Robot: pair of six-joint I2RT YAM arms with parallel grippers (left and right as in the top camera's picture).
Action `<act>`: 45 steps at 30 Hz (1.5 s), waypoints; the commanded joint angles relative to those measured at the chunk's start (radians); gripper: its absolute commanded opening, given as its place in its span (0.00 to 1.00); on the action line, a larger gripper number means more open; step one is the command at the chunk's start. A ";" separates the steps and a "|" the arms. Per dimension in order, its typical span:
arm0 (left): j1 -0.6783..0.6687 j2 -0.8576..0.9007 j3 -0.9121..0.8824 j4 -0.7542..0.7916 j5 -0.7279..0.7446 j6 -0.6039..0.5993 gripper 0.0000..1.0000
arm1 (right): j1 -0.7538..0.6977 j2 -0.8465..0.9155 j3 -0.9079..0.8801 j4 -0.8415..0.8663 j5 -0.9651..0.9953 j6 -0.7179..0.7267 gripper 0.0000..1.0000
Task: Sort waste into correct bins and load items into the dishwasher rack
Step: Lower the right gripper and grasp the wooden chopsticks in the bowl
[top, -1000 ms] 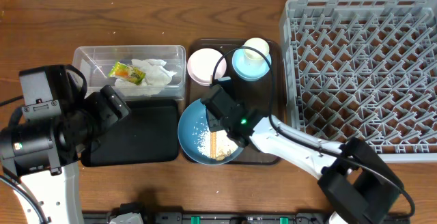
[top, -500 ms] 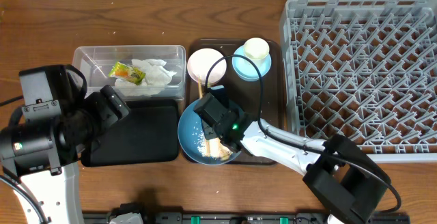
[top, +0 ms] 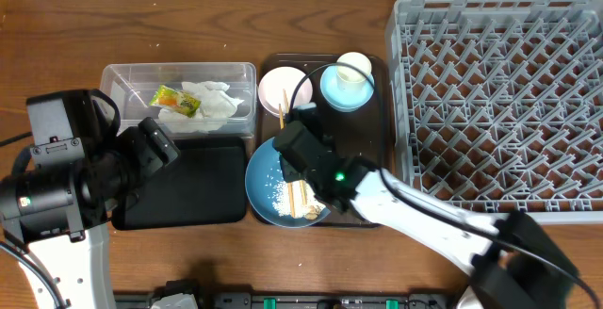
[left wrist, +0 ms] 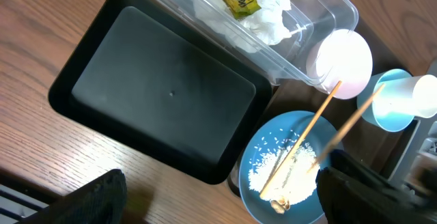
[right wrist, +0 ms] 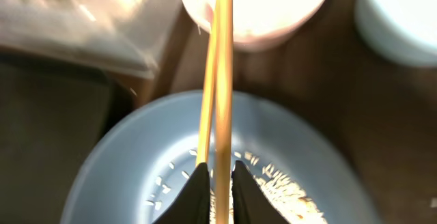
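The right end effector [right wrist: 220,183] is clamped on one of the pair of wooden chopsticks [right wrist: 223,80], its two fingers pressed together against the stick near the middle. From the grip the chopstick runs straight ahead, out over the dark-blue dish [right wrist: 130,176] directly beneath, with its far end reaching above the white bowl [right wrist: 273,5] just beyond. Whether the stick is fully clear of the dish cannot be told. Loose rice grains [top: 278,193] lie in the dish below the grip. Further ahead and to one side stand the light-blue bowl [top: 332,97] and the white cup [top: 354,66], all on the brown tray [top: 375,154].

The left end effector [left wrist: 222,183] hangs with its fingers wide apart, holding nothing, above the black tray [top: 188,187], which looks bare. Just past that, the clear tub [top: 118,75] already holds the napkin [top: 215,102] and the snack wrapper [top: 175,100].

So the paper and wrapper look sorted. The rice is not yet binned, and the dishwasher rack [top: 403,83], well off to the right end effector's side, has nothing in it: chopsticks, dish, bowls and cup all remain to be loaded.
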 commanded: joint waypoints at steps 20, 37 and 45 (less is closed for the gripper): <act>0.005 0.005 0.017 -0.002 -0.009 -0.002 0.91 | -0.133 -0.119 0.015 -0.149 -0.300 -0.148 0.20; 0.005 0.005 0.017 -0.002 -0.009 -0.002 0.91 | -0.043 0.180 0.015 -0.011 -0.185 -0.148 0.18; 0.005 0.005 0.017 -0.002 -0.009 -0.002 0.91 | -0.043 0.184 0.015 -0.008 -0.180 -0.148 0.17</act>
